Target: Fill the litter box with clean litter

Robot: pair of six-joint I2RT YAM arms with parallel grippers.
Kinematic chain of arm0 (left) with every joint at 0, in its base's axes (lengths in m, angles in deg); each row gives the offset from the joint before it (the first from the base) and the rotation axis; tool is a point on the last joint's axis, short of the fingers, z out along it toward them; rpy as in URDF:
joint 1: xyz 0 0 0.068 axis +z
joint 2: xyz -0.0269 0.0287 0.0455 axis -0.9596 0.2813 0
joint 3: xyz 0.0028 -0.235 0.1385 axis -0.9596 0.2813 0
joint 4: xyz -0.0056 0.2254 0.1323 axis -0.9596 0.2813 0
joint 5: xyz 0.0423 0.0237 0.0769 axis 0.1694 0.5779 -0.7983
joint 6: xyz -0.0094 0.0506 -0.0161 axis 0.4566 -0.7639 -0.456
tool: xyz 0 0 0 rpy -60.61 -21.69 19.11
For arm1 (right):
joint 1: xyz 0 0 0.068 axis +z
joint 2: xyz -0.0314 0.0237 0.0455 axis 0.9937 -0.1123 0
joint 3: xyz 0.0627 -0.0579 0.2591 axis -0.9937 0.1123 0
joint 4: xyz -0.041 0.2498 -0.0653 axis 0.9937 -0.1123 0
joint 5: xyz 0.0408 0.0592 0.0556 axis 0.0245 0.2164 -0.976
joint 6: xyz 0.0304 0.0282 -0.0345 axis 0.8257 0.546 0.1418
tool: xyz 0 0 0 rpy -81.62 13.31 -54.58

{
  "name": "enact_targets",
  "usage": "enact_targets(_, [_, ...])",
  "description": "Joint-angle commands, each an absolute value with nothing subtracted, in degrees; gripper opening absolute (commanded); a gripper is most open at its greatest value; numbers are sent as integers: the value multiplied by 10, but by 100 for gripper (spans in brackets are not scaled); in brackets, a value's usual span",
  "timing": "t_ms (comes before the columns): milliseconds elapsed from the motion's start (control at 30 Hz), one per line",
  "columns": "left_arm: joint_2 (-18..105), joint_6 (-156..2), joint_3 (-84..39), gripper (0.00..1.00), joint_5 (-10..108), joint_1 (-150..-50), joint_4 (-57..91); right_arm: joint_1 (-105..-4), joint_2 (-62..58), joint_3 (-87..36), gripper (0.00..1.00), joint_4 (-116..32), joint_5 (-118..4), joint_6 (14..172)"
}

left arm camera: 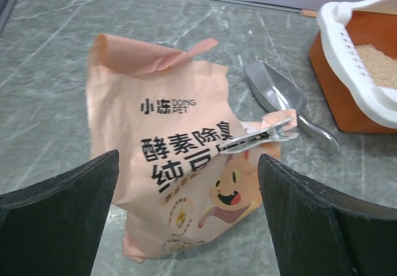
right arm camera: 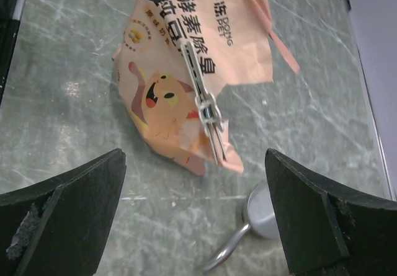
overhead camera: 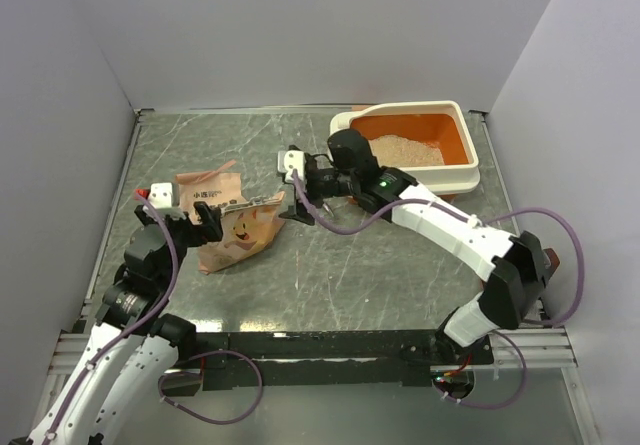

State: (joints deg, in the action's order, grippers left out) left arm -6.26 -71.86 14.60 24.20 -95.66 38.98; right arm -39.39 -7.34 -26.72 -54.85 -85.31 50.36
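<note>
1. Your left gripper (left arm camera: 187, 183): fingers spread wide, holding nothing, poised at the near-left end of the bag (overhead camera: 235, 230).
2. Bag: tan-orange, standing upright on the grey table (overhead camera: 350, 265), metal clip (left arm camera: 257, 136) pinched on its folded top edge.
3. Your right gripper (right arm camera: 195, 164): fingers likewise released, empty, above the clip.
4. Scoop (left arm camera: 279, 96): on the table between bag and litter box (overhead camera: 470, 170).
5. Litter box: far right; clean litter (overhead camera: 405, 150) lies in its orange basin.

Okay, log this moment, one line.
left gripper open; right gripper open; bag clipped, unheld; scoop on table; litter box holds clean litter
</note>
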Motion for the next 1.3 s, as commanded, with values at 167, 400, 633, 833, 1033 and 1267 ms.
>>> enact_targets(167, [-99, -713, 134, 97, 192, -958, 380, -388, -168, -321, 100, -518, -923, 406])
enact_targets(400, [-92, -715, 134, 97, 199, -958, 380, -389, -220, -348, 99, -486, -921, 397])
enact_targets(633, [-92, -718, 135, 97, 204, -958, 377, -389, -266, -383, 98, -480, -934, 410])
enact_targets(833, [-94, -719, 137, 97, 205, -958, 375, -386, -295, -407, 94, -478, -944, 426])
enact_targets(1033, [-95, -720, 138, 97, 206, -958, 373, -384, -313, -421, 76, -496, -950, 422])
enact_targets(1267, [-97, -722, 139, 97, 207, -958, 372, -383, -341, -476, 0, -587, -957, 407])
